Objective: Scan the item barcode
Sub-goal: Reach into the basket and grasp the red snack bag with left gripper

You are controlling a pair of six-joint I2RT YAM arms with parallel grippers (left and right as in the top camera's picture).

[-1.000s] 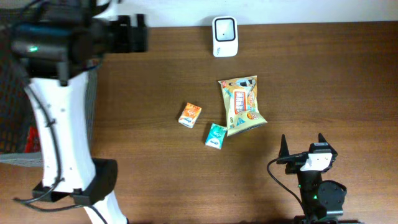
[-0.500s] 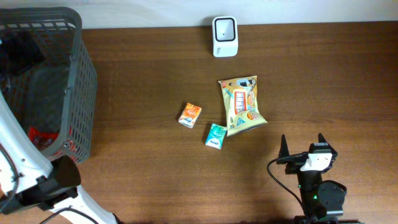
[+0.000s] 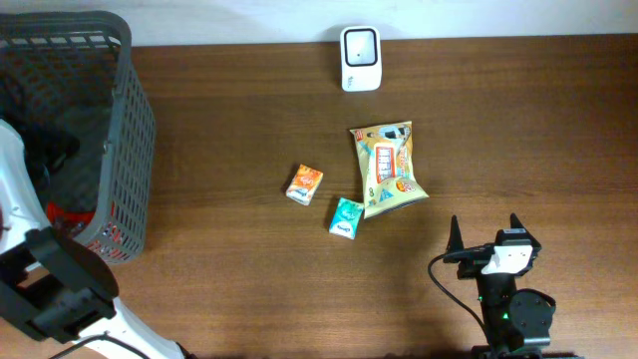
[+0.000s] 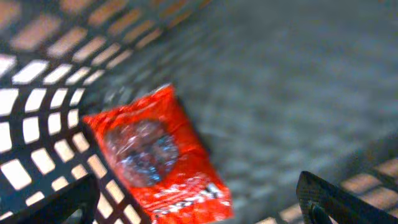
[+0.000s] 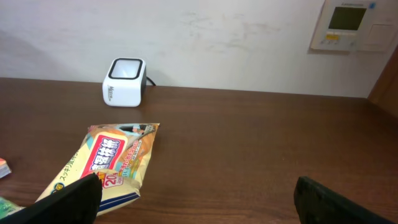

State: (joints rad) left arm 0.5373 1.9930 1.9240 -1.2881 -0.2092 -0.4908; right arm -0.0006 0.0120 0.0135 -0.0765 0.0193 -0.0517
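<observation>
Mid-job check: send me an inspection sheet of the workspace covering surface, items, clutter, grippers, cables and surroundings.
Surface: brown wooden table, no spills seen.
Job's things: barcode scanner at far edge; snack bag, orange box, teal packet mid-table; grey basket at left, red packet inside.
Clutter: nothing seen.
Grippers: left gripper open above the red packet in the basket; right gripper open, empty, near edge.
Cables: black cable beside right arm.
Surroundings: white wall, wall control panel.

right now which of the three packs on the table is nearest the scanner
The yellow snack bag, the biggest one; the orange box and teal pack lie farther from the white scanner.
</observation>
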